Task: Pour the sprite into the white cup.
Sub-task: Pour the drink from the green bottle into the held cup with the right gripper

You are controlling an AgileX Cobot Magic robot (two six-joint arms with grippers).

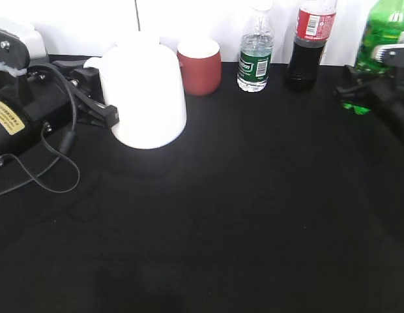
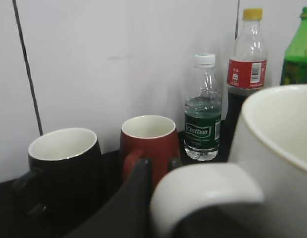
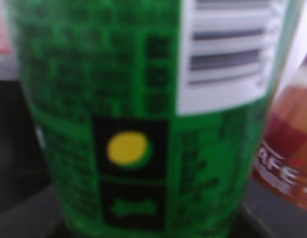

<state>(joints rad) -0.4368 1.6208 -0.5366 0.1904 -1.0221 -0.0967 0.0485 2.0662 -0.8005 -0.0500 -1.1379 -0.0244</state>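
Note:
The white cup is held in the air over the left of the black table. My left gripper is shut on its loop handle, and one dark finger shows beside the handle in the left wrist view. The sprite, a bright-green bottle, is held up off the table at the far right edge. My right gripper is closed around its lower body. The sprite's green label fills the right wrist view and hides the fingers. The sprite's top also shows in the left wrist view.
A red mug, a clear water bottle and a cola bottle stand along the back wall. A black mug stands left of the red mug. A cable lies at the left.

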